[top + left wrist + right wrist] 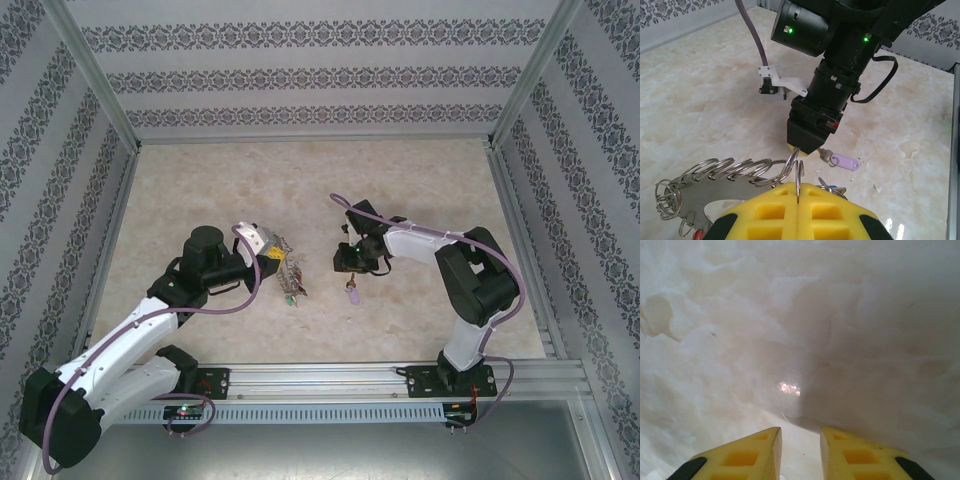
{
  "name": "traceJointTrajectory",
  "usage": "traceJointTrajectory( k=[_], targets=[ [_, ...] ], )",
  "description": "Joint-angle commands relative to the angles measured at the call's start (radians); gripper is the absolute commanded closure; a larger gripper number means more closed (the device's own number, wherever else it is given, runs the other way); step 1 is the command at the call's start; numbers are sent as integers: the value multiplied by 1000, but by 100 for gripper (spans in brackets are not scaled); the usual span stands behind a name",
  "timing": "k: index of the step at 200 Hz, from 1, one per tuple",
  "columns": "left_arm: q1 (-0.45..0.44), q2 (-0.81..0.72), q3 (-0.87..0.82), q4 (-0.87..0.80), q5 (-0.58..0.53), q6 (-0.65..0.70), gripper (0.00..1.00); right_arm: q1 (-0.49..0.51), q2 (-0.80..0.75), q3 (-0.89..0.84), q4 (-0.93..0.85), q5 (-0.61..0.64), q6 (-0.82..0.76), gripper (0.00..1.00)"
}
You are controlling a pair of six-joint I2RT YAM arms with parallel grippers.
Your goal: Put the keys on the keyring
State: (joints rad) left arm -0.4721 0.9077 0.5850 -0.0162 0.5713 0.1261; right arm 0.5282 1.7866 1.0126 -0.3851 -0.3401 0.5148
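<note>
The keyring (690, 192) is a flat grey metal plate with small wire loops along its rim. My left gripper (798, 187) is shut on one upright loop at that rim, holding the keyring well above the table (284, 266). A lilac key (845, 162) lies on the table beyond it, also visible from above (353, 295). A blue key (839, 190) and a red key head (699, 234) peek out by the keyring. My right gripper (350, 262) hangs point-down over bare table, close to the lilac key. Its yellow fingertips (765, 442) stand slightly apart with nothing between them.
The marble-patterned table (300, 180) is walled in by patterned panels with metal posts (95, 75). The right arm's dark wrist (835, 85) and purple cable (752, 35) loom just beyond the keyring.
</note>
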Motion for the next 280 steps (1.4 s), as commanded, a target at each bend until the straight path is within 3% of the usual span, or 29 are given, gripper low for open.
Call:
traceJointTrajectory(
  k=[1,99,130,151,184,217,280],
  targets=[
    [-13,-16,3,27,5,-5,100,7,-28,-39,-43,26,-29,72],
    [-13,8,6,49,22,-7,100,-20,-229,-253,-84,54,-5,72],
    [-13,19,3,63,27,-11,100,4,-294,-306,-80,6,-4,73],
    [-13,23,3,70,26,-13,100,32,-320,-286,-106,3,-25,72],
    [-13,22,6,68,20,-13,100,84,-325,-172,-220,184,-100,70],
    [-13,13,3,64,16,-13,100,160,-236,-60,-316,327,-143,69],
    [-14,-26,-24,65,-18,-9,100,204,-182,-33,-291,287,-116,68]
  ],
)
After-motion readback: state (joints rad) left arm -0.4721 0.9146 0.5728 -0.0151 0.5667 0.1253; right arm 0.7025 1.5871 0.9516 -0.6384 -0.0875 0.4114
